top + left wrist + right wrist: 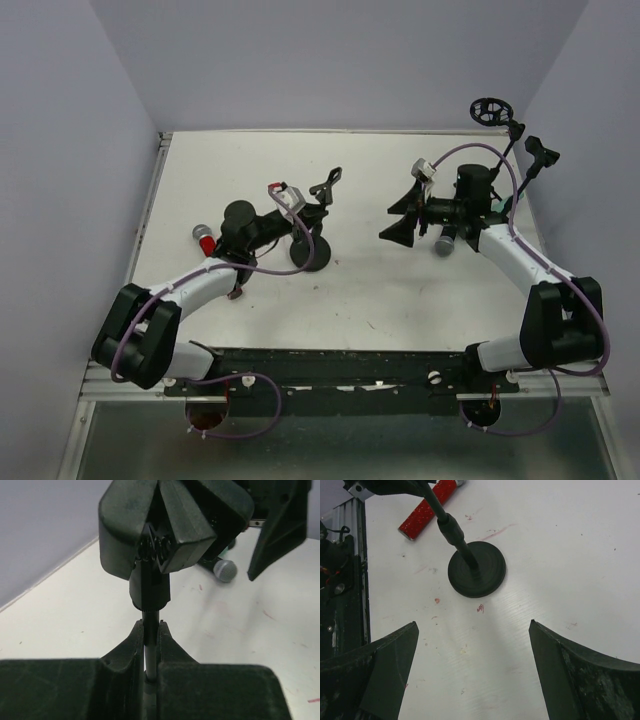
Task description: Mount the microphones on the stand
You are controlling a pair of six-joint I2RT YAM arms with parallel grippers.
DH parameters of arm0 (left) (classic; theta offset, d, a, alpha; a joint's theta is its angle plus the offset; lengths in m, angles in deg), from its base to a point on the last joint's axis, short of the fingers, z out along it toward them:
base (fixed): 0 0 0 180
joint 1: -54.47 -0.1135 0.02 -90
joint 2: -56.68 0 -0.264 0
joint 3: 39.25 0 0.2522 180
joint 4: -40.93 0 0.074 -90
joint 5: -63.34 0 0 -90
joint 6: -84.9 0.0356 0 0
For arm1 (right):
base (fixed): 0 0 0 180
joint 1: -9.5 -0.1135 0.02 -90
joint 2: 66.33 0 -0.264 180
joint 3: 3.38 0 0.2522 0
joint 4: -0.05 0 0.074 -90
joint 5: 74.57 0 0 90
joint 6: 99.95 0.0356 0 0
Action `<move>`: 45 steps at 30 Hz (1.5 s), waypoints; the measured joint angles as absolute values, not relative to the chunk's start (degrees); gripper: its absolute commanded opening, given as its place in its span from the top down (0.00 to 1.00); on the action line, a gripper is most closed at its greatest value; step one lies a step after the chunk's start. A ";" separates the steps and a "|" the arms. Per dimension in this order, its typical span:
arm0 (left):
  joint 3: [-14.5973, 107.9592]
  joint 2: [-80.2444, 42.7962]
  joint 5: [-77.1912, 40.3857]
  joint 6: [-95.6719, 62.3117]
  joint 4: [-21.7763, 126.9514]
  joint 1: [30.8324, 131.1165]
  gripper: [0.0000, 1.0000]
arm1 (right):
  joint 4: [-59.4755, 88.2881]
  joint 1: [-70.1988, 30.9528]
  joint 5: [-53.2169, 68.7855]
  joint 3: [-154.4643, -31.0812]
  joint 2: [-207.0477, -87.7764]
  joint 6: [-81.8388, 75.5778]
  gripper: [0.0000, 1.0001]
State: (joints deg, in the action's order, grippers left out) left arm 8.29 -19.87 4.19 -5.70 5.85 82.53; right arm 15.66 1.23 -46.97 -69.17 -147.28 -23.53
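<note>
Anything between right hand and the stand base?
No, just bare table between the right hand and the stand base; right wrist view shows it.

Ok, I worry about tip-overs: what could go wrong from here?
The left hand is shut on the stand's thin pole; a sideways pull might tip its small round base. The red mic lies close beside that base and could get knocked away.

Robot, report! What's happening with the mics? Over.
Left gripper shut on stand. Right gripper open, empty. Red mic and black mic lying on table, neither clipped. Nothing in the way.
</note>
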 measured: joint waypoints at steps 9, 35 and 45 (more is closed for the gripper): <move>18.43 -28.75 25.69 -8.06 9.90 76.47 1.00 | 16.10 1.23 -47.01 -69.17 -147.41 -23.99 0.00; -6.55 -10.74 1.52 -14.27 -5.19 75.91 0.16 | 17.49 1.23 -47.03 -69.28 -149.05 -26.06 0.00; -0.60 17.33 -29.30 -32.61 39.75 75.05 0.02 | 18.46 1.23 -46.97 -69.39 -149.05 -26.72 0.00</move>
